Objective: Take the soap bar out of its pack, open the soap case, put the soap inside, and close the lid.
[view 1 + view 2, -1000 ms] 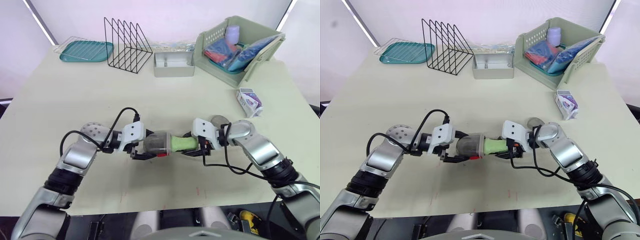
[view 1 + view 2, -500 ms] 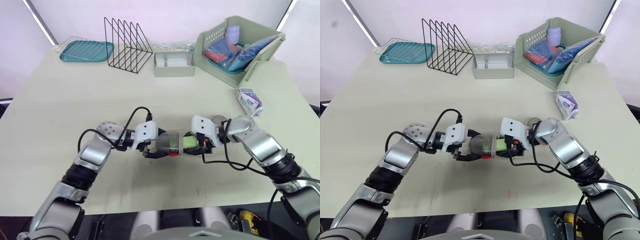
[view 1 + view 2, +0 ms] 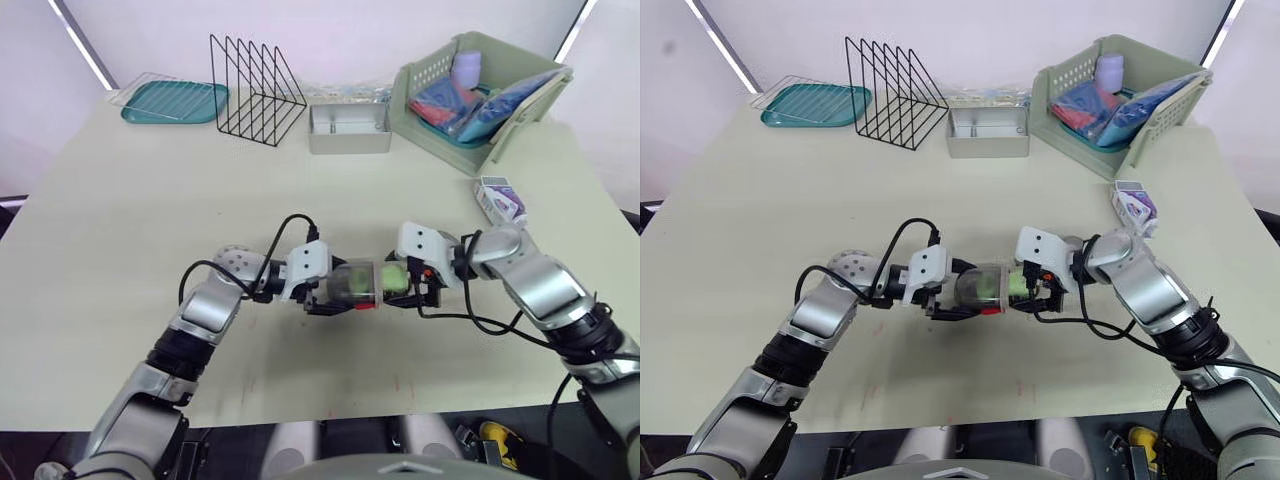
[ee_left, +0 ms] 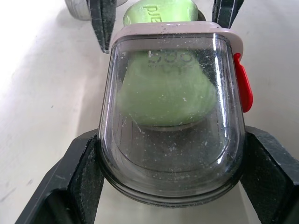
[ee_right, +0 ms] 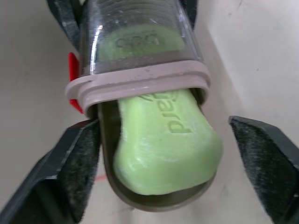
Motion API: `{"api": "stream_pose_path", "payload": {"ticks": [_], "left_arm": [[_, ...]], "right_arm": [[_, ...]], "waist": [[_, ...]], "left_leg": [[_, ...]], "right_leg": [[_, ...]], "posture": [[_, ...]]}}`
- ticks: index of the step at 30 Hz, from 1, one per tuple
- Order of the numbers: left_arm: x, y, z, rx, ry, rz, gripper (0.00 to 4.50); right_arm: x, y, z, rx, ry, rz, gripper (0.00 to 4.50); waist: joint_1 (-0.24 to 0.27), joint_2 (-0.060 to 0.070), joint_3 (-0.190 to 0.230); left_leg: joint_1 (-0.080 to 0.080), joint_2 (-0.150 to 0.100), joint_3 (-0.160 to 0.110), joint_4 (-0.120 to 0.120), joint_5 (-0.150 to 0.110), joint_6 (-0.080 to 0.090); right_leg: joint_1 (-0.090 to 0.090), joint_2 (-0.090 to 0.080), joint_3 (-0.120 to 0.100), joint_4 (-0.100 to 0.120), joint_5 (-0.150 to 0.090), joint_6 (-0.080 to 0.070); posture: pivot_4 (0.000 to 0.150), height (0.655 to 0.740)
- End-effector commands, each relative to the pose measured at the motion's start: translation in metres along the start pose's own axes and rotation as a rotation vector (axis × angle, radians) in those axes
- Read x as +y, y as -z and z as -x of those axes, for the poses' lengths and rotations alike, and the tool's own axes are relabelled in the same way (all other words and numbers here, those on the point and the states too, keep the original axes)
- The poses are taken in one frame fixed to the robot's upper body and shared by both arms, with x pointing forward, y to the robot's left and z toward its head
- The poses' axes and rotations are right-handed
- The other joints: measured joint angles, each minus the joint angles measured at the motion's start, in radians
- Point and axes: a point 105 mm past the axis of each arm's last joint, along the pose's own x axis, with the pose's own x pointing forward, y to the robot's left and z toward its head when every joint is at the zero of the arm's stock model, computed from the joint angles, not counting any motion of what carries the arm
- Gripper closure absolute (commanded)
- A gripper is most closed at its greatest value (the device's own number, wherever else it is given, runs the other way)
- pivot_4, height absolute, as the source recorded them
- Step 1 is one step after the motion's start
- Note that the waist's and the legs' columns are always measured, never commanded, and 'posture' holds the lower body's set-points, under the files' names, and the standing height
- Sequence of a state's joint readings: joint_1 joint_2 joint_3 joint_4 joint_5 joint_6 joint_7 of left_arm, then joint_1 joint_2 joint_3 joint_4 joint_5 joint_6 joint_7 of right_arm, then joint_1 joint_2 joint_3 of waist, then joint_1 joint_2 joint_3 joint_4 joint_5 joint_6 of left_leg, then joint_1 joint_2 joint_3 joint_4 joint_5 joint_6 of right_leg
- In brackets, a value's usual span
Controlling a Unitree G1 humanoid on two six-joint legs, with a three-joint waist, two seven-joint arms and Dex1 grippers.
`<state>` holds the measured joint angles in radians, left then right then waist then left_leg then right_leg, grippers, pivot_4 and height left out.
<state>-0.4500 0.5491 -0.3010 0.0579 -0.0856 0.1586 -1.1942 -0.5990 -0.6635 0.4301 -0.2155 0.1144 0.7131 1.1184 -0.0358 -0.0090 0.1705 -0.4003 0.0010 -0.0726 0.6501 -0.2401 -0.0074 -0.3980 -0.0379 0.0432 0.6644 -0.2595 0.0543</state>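
While the far half of the green soap bar (image 5: pixel 166 140) sits inside the clear soap case (image 4: pixel 173 140), its near end projects from the case mouth, at lower centre of the head-camera frame. Left gripper (image 3: pixel 338 296): fingers clamped on both sides of the case. Right gripper (image 3: pixel 408 288): fingers spread either side of the projecting soap end. The soap pack (image 3: pixel 498 200) lies on the surface (image 3: pixel 130 220) at mid right; basket (image 3: pixel 440 140) upper right; wire rack (image 3: pixel 256 95) and teal tray (image 3: pixel 132 115) upper left
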Motion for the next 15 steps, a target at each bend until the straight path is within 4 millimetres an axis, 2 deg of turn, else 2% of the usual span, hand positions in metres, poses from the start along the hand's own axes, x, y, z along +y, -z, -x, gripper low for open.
{"api": "stream_pose_path", "payload": {"ticks": [1, 4, 8, 10, 11, 13, 15], "left_arm": [[0.007, -0.016, 0.000, -0.040, -0.031, -0.069, 1.01], [0.008, -0.015, -0.001, -0.032, -0.029, -0.073, 1.01], [0.008, -0.012, -0.001, -0.019, -0.025, -0.080, 1.01], [0.009, -0.012, -0.001, -0.012, -0.022, -0.086, 1.01], [0.009, -0.012, -0.001, -0.011, -0.020, -0.089, 1.01], [0.008, -0.011, -0.001, -0.007, -0.015, -0.093, 1.01], [0.008, -0.011, 0.001, -0.002, -0.012, -0.096, 1.01]], "right_arm": [[-0.003, 0.000, 0.012, -0.002, 0.023, 0.044, 0.02], [-0.008, 0.005, 0.025, 0.005, 0.038, 0.024, 0.02], [-0.004, 0.010, 0.034, 0.012, 0.027, -0.001, 0.02], [-0.006, 0.017, 0.037, 0.017, 0.042, -0.026, 0.53], [-0.008, 0.019, 0.038, 0.020, 0.054, -0.023, 1.00], [-0.012, 0.021, 0.039, 0.020, 0.068, -0.001, 1.64], [-0.016, 0.020, 0.037, 0.003, 0.088, 0.012, 2.61]], "waist": [[0.000, 0.000, 0.000], [0.001, 0.000, 0.000], [0.001, 0.000, 0.000], [0.001, 0.000, 0.000], [0.001, 0.000, 0.000], [-0.001, 0.000, 0.000], [-0.001, 0.000, 0.000]], "left_leg": [[0.000, 0.000, 0.000, 0.000, 0.000, 0.000], [0.000, 0.000, 0.000, 0.000, 0.000, 0.000], [0.000, 0.000, 0.000, 0.000, 0.000, 0.000], [0.000, 0.000, 0.000, 0.000, 0.000, 0.000], [0.000, 0.000, 0.000, 0.000, 0.000, 0.000], [0.000, 0.000, 0.000, 0.000, 0.000, 0.000], [0.000, 0.000, 0.000, 0.000, 0.000, 0.000]], "right_leg": [[0.000, 0.000, 0.000, 0.000, 0.000, 0.000], [0.000, 0.000, 0.000, 0.000, 0.000, 0.000], [0.000, 0.000, 0.000, 0.000, 0.000, 0.000], [0.000, 0.000, 0.000, 0.000, 0.000, 0.000], [0.000, 0.000, 0.000, 0.000, 0.000, 0.000], [0.000, 0.000, 0.000, 0.000, 0.000, 0.000], [0.000, 0.000, 0.000, 0.000, 0.000, 0.000]], "posture": [[0.150, 0.7400], [0.150, 0.7400], [0.150, 0.7400], [0.150, 0.7400], [0.150, 0.7400], [0.150, 0.7400], [0.150, 0.7400]]}}
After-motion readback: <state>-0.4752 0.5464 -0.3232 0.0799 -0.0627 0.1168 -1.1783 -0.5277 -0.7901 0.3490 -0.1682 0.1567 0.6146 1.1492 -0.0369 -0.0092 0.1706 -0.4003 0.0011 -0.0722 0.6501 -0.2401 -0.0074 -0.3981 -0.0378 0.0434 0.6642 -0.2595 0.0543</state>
